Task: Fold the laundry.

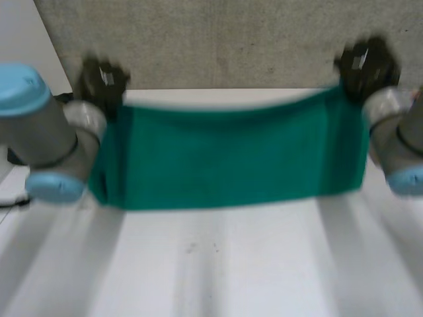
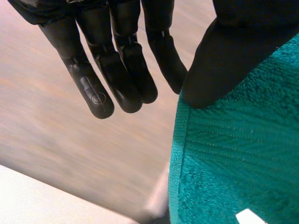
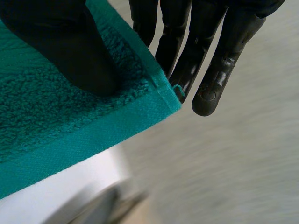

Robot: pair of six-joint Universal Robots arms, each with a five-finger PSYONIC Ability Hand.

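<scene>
Left hand point(image 2: 224, 60): fingers point(image 2: 117, 79) straight, thumb clamping the green towel point(image 2: 238, 158) at its side hem, seen close in the left wrist view. Right hand point(image 3: 56, 42): fingers straight behind a towel corner, thumb pressed on top, pinching it. Head view adds the whole: towel stretched wide between both hands, sagging slightly mid-span, hanging over the far part of the white bench point(image 1: 218, 264).

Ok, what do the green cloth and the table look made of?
Green towel: probably cotton terry, with a fuzzy looped pile and a flat woven band and hem at its edge. Table: smooth white top, perhaps laminate or painted board; unclear which.
</scene>
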